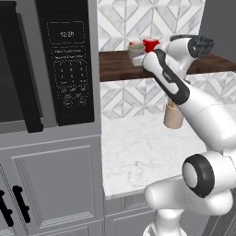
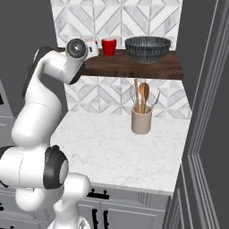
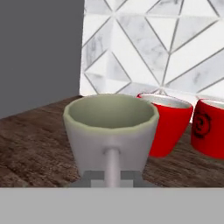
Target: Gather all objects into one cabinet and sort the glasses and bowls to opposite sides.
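grey mug upright, shelf [image 2: 134, 66] left | mugs [image 3: 168, 122] beside | bowl [image 2: 147, 48] right

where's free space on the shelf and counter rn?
Shelf: bare between the red mug and bowl; crowded at the left end, grey mug beside two mugs. Counter: open in front and left of the utensil holder.

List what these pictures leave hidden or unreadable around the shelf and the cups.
- Gripper: in the left base view the forearm covers it; open or shut cannot be told.
- Grey mug: base cut off at the bottom of the hand view.
- Right-hand red mug: cut by the hand view's edge.
- Bowl: mostly behind the arm in the left base view.
- Shelf: left end behind the arm.
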